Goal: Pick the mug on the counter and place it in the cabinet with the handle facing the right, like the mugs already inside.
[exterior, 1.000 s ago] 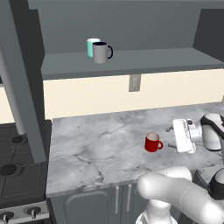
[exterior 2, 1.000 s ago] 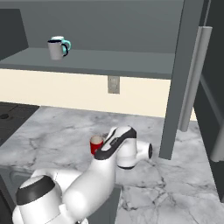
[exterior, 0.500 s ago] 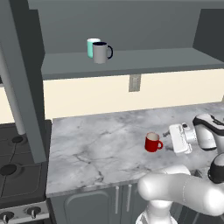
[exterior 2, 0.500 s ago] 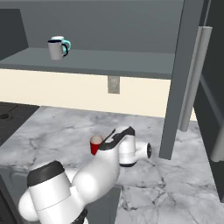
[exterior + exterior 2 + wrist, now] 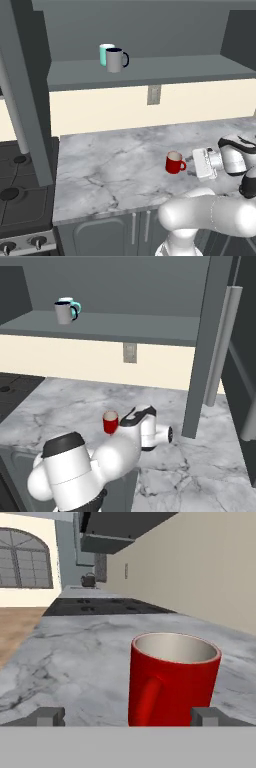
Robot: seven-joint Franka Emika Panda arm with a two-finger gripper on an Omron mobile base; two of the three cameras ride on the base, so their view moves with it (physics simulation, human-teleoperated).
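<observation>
Across the lower half of both base views spreads the counter, white-grey marble with dark veins over dark grey doors. Above it hangs the cabinet, its long grey shelf running the width of the left base view, with an open door hanging forward at the right in the right base view. To the left of the counter sits a black stove.

The white arm bends up from the lower right of the left base view and reaches low over the marble, its hand laid level and aimed leftward at the mug.

The mug stands upright on the counter, well forward of the back wall and right of the counter's middle, open mouth up so its long axis is vertical. Its handle points right, toward the hand, in the left base view. In the hand view the handle faces the camera on the mug's near side, left of its centre.

The gripper is level with the mug's lower body. Its fingers stand wide apart, one tip out to the left of the mug and the other just at its right edge; neither is seen touching the red wall, and the mug rests on the marble unheld.

On the shelf, far left and well above, a grey mug stands with its dark handle to the right, and a teal mug stands just behind it.
</observation>
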